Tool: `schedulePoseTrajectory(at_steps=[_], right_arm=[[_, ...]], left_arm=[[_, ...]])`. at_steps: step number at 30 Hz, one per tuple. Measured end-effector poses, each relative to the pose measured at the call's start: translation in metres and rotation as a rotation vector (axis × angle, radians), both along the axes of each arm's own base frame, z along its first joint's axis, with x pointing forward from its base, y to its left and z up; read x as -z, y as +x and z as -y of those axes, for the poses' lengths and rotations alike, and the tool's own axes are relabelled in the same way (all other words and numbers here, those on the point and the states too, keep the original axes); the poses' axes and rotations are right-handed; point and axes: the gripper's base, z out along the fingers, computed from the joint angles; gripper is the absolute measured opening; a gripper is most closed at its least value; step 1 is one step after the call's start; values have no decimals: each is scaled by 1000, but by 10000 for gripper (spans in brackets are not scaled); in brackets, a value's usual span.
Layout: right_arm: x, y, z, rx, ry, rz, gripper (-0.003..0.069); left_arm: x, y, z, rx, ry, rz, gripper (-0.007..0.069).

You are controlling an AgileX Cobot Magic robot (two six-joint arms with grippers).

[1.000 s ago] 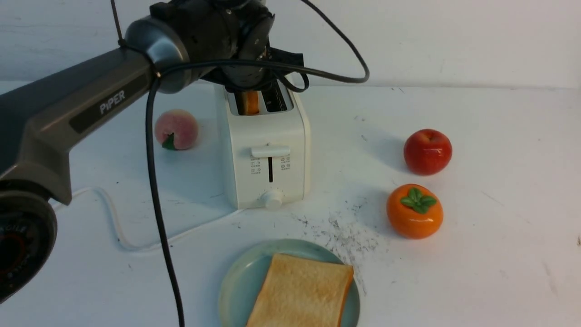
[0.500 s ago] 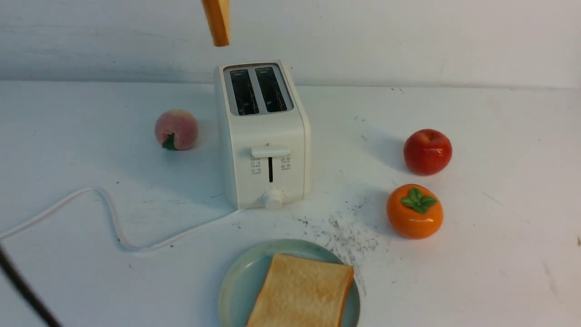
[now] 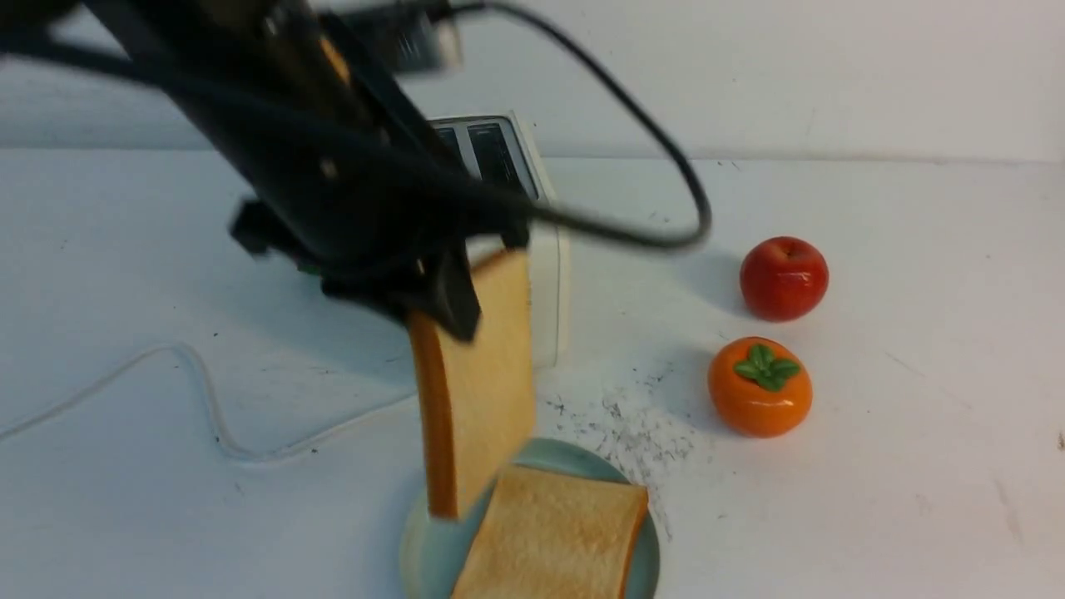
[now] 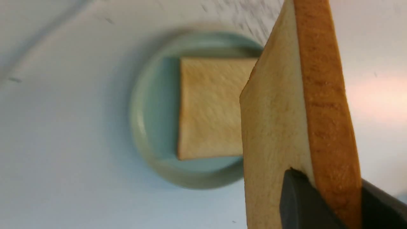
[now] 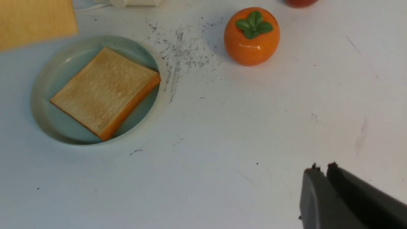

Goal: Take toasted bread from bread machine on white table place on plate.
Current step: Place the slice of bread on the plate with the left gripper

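My left gripper (image 3: pixel 445 304) is shut on a slice of toasted bread (image 3: pixel 478 383) and holds it on edge, hanging down over the back left of the pale blue-green plate (image 3: pixel 433 532). In the left wrist view the gripper (image 4: pixel 327 194) pinches the held slice (image 4: pixel 295 121) above the plate (image 4: pixel 143 111). A second slice (image 3: pixel 553 537) lies flat on the plate. The white bread machine (image 3: pixel 545 274) stands behind, mostly hidden by my left arm. My right gripper (image 5: pixel 322 167) is shut and empty, over bare white table (image 5: pixel 222 143) to the right of the plate.
A red apple (image 3: pixel 784 277) and an orange persimmon (image 3: pixel 760 385) sit right of the toaster. The toaster's white cord (image 3: pixel 200 399) loops across the table on the left. Black speckled marks (image 3: pixel 641 433) lie beside the plate.
The left arm lifted the slice out of the toaster's left slot, up out of view, then swung it forward and down over the plate. Both slots now show dark.
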Motion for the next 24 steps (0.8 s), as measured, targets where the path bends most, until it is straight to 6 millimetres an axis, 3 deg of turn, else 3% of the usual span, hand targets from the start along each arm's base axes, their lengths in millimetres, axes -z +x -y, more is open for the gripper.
schedulePoseTrajectory(at_steps=[2, 8, 24], right_arm=[[0, 0, 0, 2, -3, 3, 43], [0, 0, 1, 3, -7, 5, 48], [0, 0, 1, 3, -7, 6, 57]], left_arm=[[20, -3, 7, 39, -70, -33, 106], [44, -4, 16, 85, -194, 0, 106], [106, 22, 28, 32, -150, -50, 106]])
